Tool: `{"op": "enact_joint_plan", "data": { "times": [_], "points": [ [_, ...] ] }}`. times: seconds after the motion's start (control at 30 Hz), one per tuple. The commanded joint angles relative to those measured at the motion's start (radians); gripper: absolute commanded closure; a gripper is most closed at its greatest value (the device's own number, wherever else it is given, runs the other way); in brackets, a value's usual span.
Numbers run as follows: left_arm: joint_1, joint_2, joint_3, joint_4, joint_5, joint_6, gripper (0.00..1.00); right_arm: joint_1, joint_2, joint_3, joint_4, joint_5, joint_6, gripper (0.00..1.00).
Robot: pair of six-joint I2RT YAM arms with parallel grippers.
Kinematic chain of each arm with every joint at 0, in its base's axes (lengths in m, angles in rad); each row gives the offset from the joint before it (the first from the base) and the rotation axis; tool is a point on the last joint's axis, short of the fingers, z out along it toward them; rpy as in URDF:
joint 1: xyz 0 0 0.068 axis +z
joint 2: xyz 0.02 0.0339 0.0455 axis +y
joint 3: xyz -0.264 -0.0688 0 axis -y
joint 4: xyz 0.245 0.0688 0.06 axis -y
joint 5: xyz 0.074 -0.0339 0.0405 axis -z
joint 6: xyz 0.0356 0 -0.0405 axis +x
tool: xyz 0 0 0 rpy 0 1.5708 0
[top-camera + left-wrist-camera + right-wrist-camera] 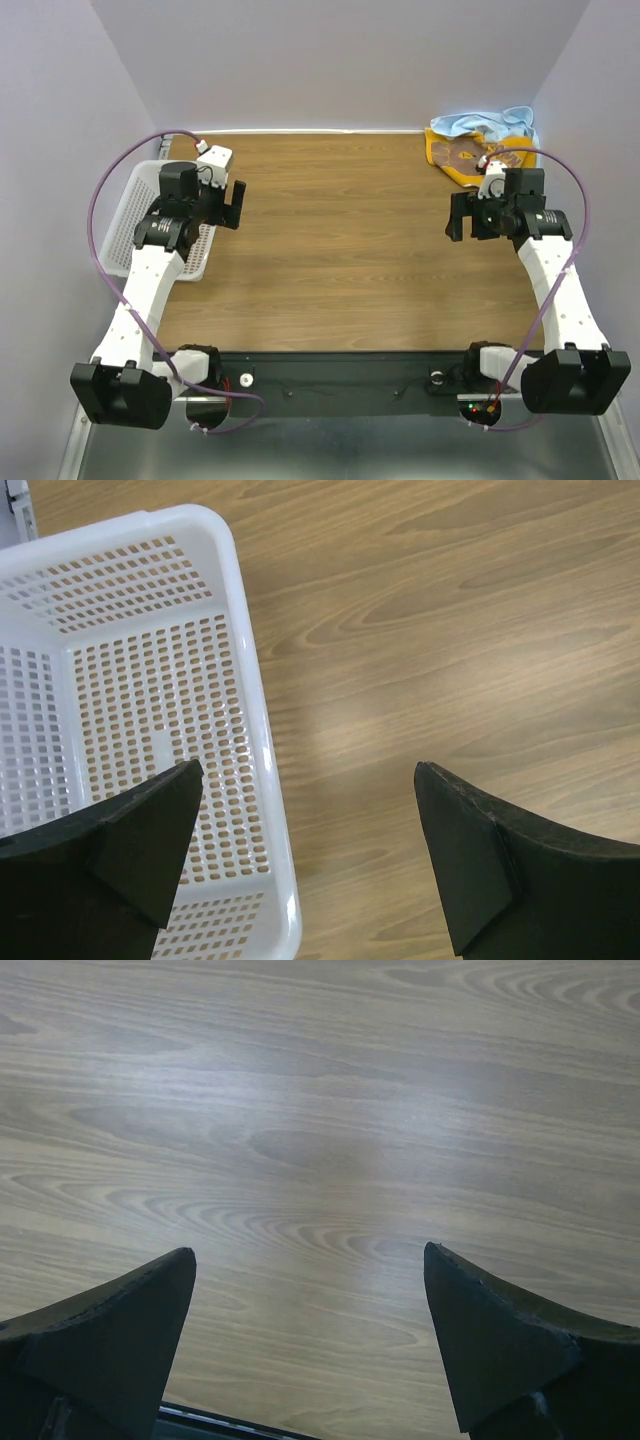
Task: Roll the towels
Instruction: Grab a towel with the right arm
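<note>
Wood-grain table (340, 270) carries the towels (462, 152), crumpled at upper right of the top view: soft, light, floppy; pinch perhaps a yellow corner. Left fingers (150, 830) and right fingers (120, 1320) stand open, empty.

You see the mustard-yellow cloth towel with brown print (457, 156) lying crumpled and unrolled in the far right corner of the wooden table (340, 250). The plain light-blue cloth towel (476, 124) lies bunched along its far side, touching it.

You're looking at a brown wood-grain table top (340, 250) giving off a smooth, soft sheen, a white perforated plastic basket (262, 780) gleaming glossy, a mustard-yellow brown-printed cloth towel (462, 157) and a light blue cloth towel (476, 123) looking soft, matt.
</note>
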Motion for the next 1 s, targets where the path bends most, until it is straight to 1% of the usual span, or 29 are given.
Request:
{"op": "enact_joint_plan", "data": {
  "times": [0.0,0.13,0.2,0.23,0.27,0.3,0.33,0.37,0.4,0.43,0.5,0.53,0.6,0.63,0.83,0.97],
  "points": [
    [-0.016,-0.017,0.044,0.058,-0.019,0.036,0.01,0.004,0.04,0.034,0.012,0.027,-0.023,0.0],
    [-0.021,0.019,0.108,0.058,-0.046,0.027,0.01,0.004,0.132,0.1,0.05,0.061,-0.023,0.0],
    [-0.021,0.052,0.144,0.06,-0.072,-0.001,0.01,0.004,0.213,0.165,0.082,0.106,-0.032,0.0],
    [-0.021,0.062,0.153,0.066,-0.098,-0.007,0.01,0.004,0.246,0.203,0.087,0.134,-0.031,0.0],
    [-0.021,0.084,0.164,0.068,-0.105,-0.007,0.01,0.004,0.328,0.278,0.09,0.194,-0.034,0.0],
    [-0.021,0.091,0.179,0.071,-0.103,-0.018,0.01,0.004,0.368,0.324,0.091,0.223,-0.038,0.0],
    [-0.021,0.11,0.185,0.074,-0.135,-0.021,0.01,0.004,0.416,0.365,0.091,0.275,-0.04,0.0],
    [-0.022,0.118,0.194,0.077,-0.138,-0.018,0.01,0.003,0.456,0.405,0.091,0.286,-0.046,0.0],
    [-0.022,0.124,0.202,0.075,-0.135,-0.018,0.01,0.003,0.534,0.486,0.093,0.295,-0.052,0.0],
    [-0.022,0.137,0.216,0.074,-0.122,-0.015,0.01,0.003,0.569,0.52,0.093,0.314,-0.052,0.0],
    [-0.024,0.145,0.23,0.075,-0.117,-0.016,0.01,-0.011,0.649,0.6,0.093,0.308,-0.051,0.0],
    [-0.025,0.148,0.239,0.077,-0.085,-0.019,0.01,-0.017,0.719,0.673,0.093,0.303,-0.045,0.0],
    [-0.027,0.154,0.246,0.078,-0.054,-0.027,0.01,-0.036,0.795,0.738,0.091,0.283,-0.04,0.0],
    [-0.028,0.154,0.25,0.083,-0.034,-0.027,0.01,-0.042,0.862,0.799,0.091,0.265,-0.038,0.0],
    [-0.028,0.153,0.243,0.101,0.006,-0.007,0.01,-0.063,1.04,0.926,0.091,0.248,-0.042,0.01],
    [-0.028,0.164,0.234,0.103,0.006,-0.005,0.01,-0.07,1.135,0.992,0.093,0.213,-0.029,0.05]
  ]
}}
